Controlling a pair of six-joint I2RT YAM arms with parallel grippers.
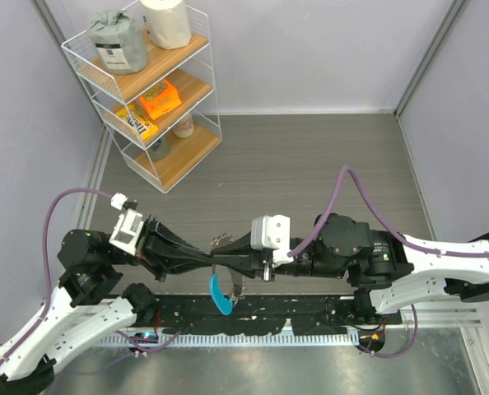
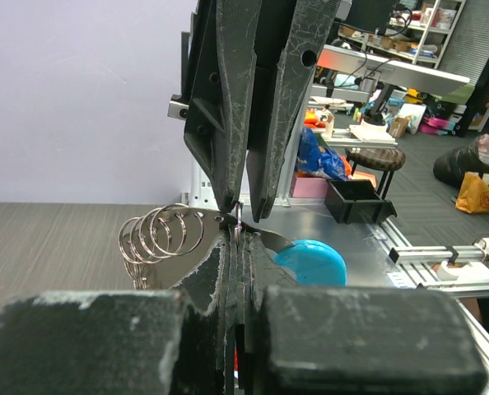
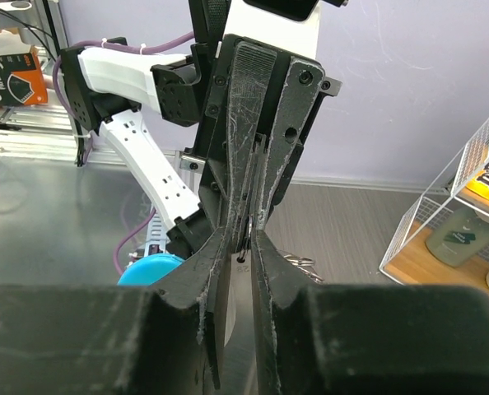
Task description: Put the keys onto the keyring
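Silvery flat metal keys (image 2: 158, 239) fan out on the near side of the thin silvery metal keyring (image 2: 238, 216), above the near tabletop (image 1: 310, 156). Left end effector (image 2: 235, 247) clamps the keyring; right end effector (image 3: 246, 234) nearly closed, grip indeterminate. Threading judged incomplete.

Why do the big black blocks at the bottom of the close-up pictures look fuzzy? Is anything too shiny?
Left wrist view: the left fingers sit right by the lens, so they blur; the keys look sharp. Right wrist view: the right fingers blur likewise. Top view: sharp, evenly lit, a pale sheen on the metal table edge.
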